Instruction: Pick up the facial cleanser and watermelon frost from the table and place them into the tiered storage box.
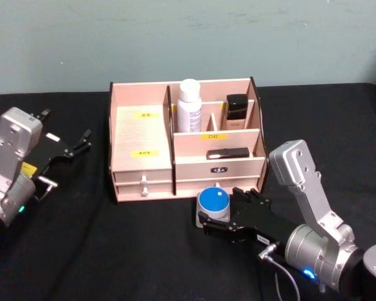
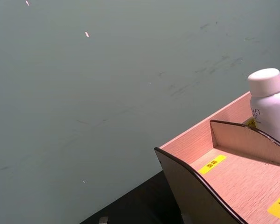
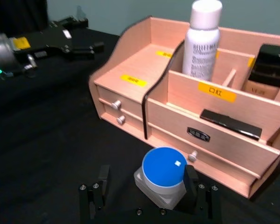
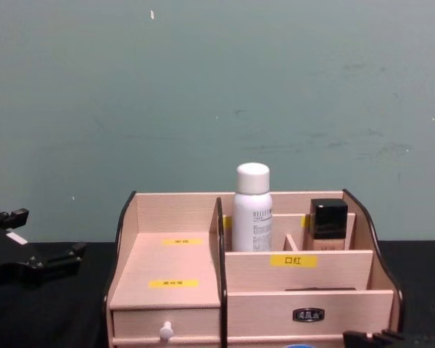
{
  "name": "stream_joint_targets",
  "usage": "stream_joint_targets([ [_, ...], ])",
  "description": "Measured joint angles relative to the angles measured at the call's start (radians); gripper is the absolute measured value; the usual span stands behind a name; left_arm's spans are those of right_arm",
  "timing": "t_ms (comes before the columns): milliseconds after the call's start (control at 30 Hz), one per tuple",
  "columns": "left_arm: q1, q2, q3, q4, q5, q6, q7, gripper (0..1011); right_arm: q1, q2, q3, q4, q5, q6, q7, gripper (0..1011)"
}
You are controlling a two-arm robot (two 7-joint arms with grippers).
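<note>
Right wrist view puts the blue-lidded jar (image 3: 163, 179) on the black table (image 3: 46, 140), just near of the tiered storage box (image 3: 130, 100), by its right-hand drawer knob. I take it for one of the two items to be stowed, though no label tells which. It looks small, rigid and light, with a smooth lid likely to slip, so the pale body below the lid is the better place to hold. Being squat, it should stay upright.

The right gripper (image 3: 148, 173) brackets the jar with its jaws spread. The pad on one side touches the jar, the other stands off with a gap, so I judge it not yet pinched.

By count there is one such jar and one storage box. In the box stand one white bottle (image 1: 189, 103) in the far middle compartment and one dark-capped bottle (image 1: 236, 111) to its right. One flat black item (image 1: 227, 152) lies in the nearer tier, and three white knobs face the near side.

The left gripper (image 1: 81, 142) is parked well left of the box, jaws apart and empty.
</note>
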Motion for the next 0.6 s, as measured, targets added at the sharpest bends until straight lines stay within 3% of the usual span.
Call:
stream_joint_targets([
  [600,0.000,0.000,0.000,0.000,0.000,0.000,0.000,1009,0.031,-0.040,0.007,0.069,-0.066,0.025,0.006,1000],
])
